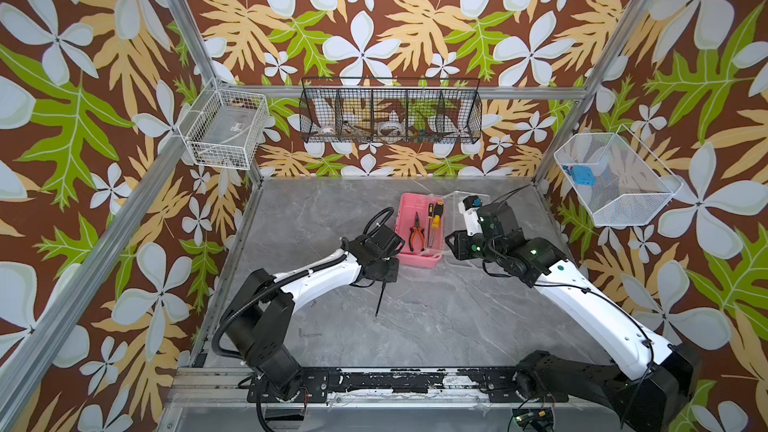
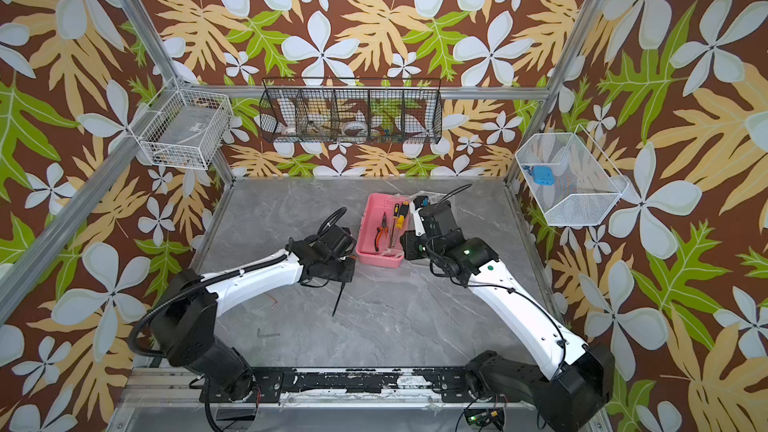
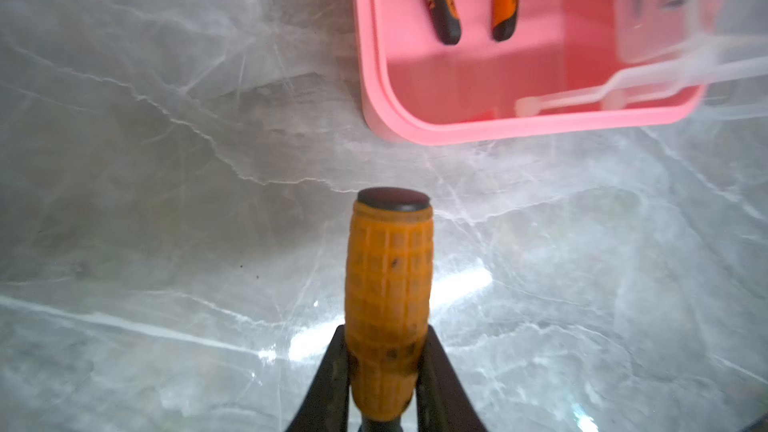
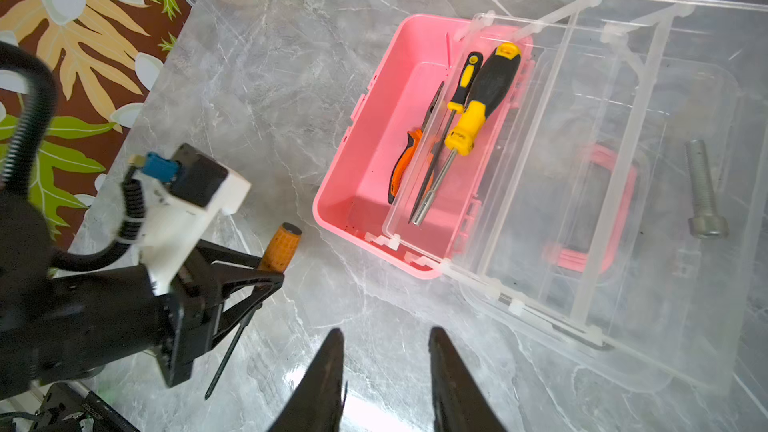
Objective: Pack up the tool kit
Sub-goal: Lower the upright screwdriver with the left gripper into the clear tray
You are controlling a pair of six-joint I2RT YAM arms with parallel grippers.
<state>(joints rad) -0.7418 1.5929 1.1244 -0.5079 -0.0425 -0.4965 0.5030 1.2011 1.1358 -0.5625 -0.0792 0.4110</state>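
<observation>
The pink case [image 1: 409, 209] [image 2: 374, 218] stands open at the back middle of the table, its clear lid [image 4: 623, 160] folded out flat beside it. Orange-black pliers [image 1: 415, 232] [image 4: 401, 168] lie in the case. Two yellow-black screwdrivers [image 1: 434, 218] [image 4: 469, 118] lie in its clear tray. My left gripper [image 3: 386, 328] [image 1: 384, 274] is shut on an orange-handled screwdriver [image 3: 388, 276], just in front of the case's near left corner. The screwdriver's dark shaft [image 1: 379, 299] points down at the table. My right gripper [image 4: 384, 334] [image 1: 451, 243] is open with nothing in it, by the case's near right corner.
A steel bolt [image 4: 704, 189] lies at the open lid. A small hex key [image 1: 309, 333] lies on the grey table near the left arm. A black wire basket [image 1: 390, 112] hangs on the back wall, and white wire baskets [image 1: 224, 130] [image 1: 615, 178] hang at both sides.
</observation>
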